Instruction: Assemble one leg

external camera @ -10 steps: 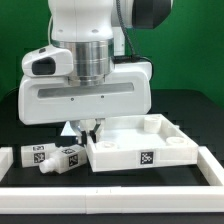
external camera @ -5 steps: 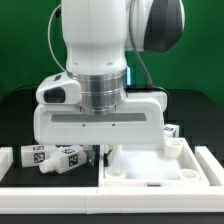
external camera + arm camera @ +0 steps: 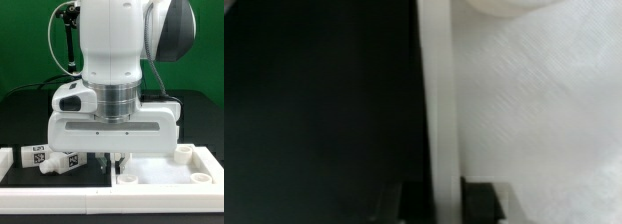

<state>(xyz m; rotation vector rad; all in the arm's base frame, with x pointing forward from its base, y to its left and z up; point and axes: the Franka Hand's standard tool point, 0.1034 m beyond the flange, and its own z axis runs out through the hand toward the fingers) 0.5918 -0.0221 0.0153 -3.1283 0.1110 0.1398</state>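
Two white legs with black-and-white tags lie side by side on the black table at the exterior view's left, one (image 3: 36, 153) beside the other (image 3: 68, 160). My gripper (image 3: 113, 161) is well apart from them. It is shut on the raised rim (image 3: 438, 100) of the large flat white table-top (image 3: 168, 168). In the wrist view my gripper (image 3: 439, 202) has a dark finger on each side of the rim, one on the black-table side (image 3: 404, 204) and one over the table-top's inside (image 3: 486, 201). The arm's body hides only the back left part of the table-top.
A low white bar (image 3: 50, 187) runs along the table's front edge, just in front of the legs and the table-top. A round corner post (image 3: 186, 153) of the table-top stands at the exterior view's right. A black stand with cables (image 3: 66, 40) rises at the back left.
My arm has moved toward the exterior view's right and nearer the camera. The table-top has shifted with it, to the right and toward the front bar. The legs have not moved.
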